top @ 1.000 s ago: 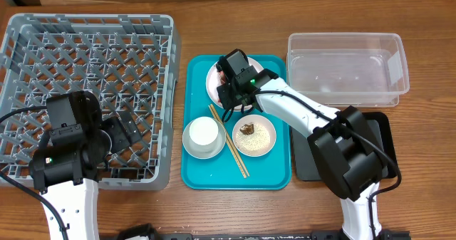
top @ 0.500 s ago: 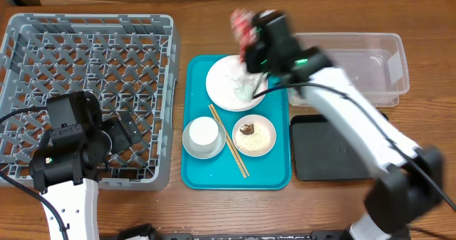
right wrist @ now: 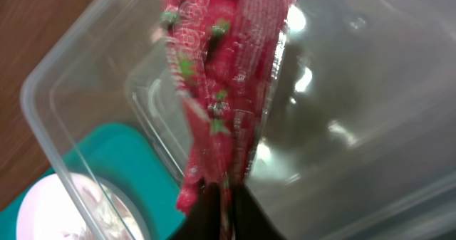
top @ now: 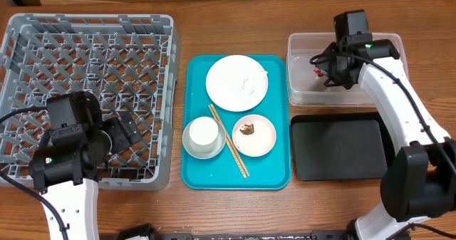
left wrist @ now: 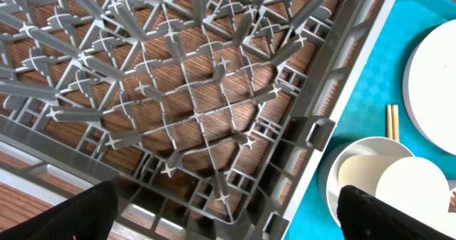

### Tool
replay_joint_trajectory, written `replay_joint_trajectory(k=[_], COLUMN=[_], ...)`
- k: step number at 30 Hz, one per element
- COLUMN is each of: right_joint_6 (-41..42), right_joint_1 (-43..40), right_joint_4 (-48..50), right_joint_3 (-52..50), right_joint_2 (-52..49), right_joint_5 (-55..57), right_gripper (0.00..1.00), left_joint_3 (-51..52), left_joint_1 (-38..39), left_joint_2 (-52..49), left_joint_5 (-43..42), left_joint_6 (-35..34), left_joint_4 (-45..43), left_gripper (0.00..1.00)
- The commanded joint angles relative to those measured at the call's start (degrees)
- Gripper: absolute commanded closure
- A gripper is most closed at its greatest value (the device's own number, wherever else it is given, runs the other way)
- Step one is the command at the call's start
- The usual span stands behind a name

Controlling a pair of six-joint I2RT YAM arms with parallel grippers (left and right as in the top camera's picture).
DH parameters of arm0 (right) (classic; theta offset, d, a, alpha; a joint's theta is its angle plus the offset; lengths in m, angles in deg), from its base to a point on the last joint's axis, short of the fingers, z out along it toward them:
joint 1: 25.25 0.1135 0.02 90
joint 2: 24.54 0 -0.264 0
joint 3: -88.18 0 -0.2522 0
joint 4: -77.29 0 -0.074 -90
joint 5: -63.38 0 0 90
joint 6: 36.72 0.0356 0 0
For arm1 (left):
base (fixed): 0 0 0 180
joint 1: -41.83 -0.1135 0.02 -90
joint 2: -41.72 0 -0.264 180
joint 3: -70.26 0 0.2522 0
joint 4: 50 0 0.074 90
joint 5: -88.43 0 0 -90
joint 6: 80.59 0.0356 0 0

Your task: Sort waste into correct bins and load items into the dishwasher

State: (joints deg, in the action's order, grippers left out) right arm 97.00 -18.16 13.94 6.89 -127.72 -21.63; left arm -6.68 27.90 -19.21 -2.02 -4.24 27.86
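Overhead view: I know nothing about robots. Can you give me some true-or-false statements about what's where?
1. The right claw holds a red wrapper over the tub. True.
2. The chopsticks lie in the tub. False: they lie on the teal tray beside the bowl.
3. A brown scrap sits on the small plate. True.
4. The left claw grips the bowl. False: it is open, over the crate.
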Motion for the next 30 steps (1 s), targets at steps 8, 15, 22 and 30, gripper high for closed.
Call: replay_joint_trajectory(k=[8,15,22,30], right_joint_6=[-16.65,-28.81,-28.00,-23.76], right_joint_1=[3.56,15.65,22.29,23.61], right_joint_4=[13.60,11.13,12.57,13.99], right_joint_3=[3.69,3.41,3.41,3.41], right_joint_2=[2.89,-2.01,-10.71,-17.29], right_joint_5=[-22.56,-11.85,-3.50,-0.33], right_gripper=[0.46,0.41,0.39,0.70], left_joint_3=[-1.46,-1.46,-1.46,-1.46], left_joint_1=[-0.28,-0.28,-0.28,-0.28], left_joint_2=[-0.15,-0.15,-0.15,-0.15], left_joint_5=[-0.70,-0.68,-0.68,-0.70], left_joint_6=[-1.20,-1.18,-1.20,-1.20], left_joint_4=[-0.02,-0.04,-0.02,0.00], left_gripper=[0.00,0.00,0.00,0.00])
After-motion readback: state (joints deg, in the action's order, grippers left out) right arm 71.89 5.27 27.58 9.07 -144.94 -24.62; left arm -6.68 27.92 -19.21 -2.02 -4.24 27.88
